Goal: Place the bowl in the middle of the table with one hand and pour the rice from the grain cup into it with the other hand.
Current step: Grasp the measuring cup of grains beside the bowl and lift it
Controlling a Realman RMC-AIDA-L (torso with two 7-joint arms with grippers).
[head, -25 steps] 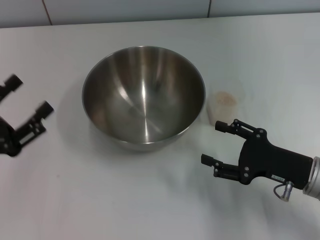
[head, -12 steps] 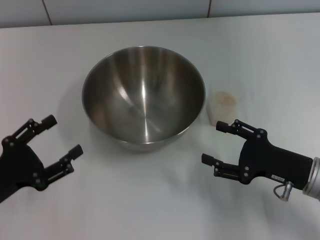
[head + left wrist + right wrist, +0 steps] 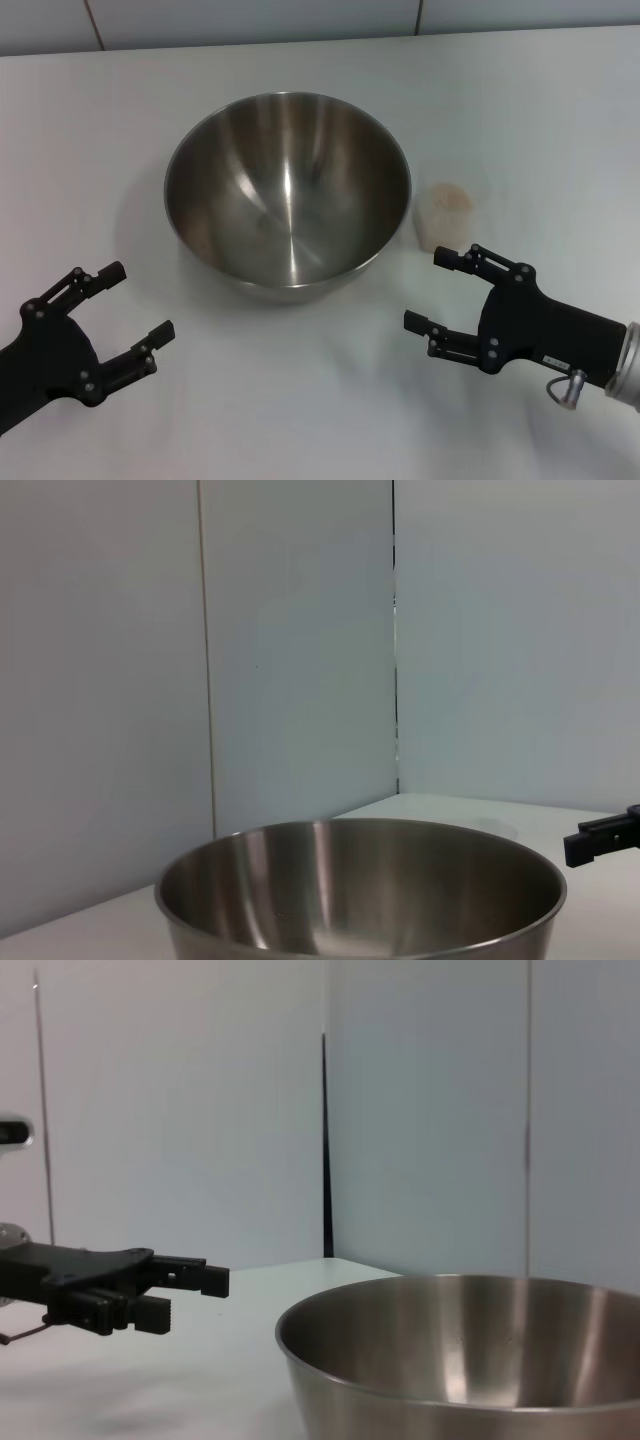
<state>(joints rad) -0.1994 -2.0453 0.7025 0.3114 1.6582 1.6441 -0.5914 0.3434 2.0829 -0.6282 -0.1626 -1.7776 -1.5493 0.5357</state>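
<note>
The steel bowl [image 3: 287,195] stands upright in the middle of the white table [image 3: 320,400], with nothing inside it; it also fills the lower part of the left wrist view [image 3: 360,885] and the right wrist view [image 3: 470,1355]. The small clear grain cup [image 3: 447,214] stands just right of the bowl, with pale rice [image 3: 451,198] inside. My left gripper [image 3: 135,305] is open near the front left, apart from the bowl. My right gripper [image 3: 440,291] is open at the front right, a little in front of the cup and not touching it.
A grey tiled wall [image 3: 250,20] runs along the table's far edge. In the right wrist view the left gripper [image 3: 150,1295] shows beyond the bowl. One finger of the right gripper [image 3: 605,838] shows at the edge of the left wrist view.
My left gripper has come in from the far left edge toward the front of the table, closer to the bowl. The right gripper, bowl and cup have hardly moved.
</note>
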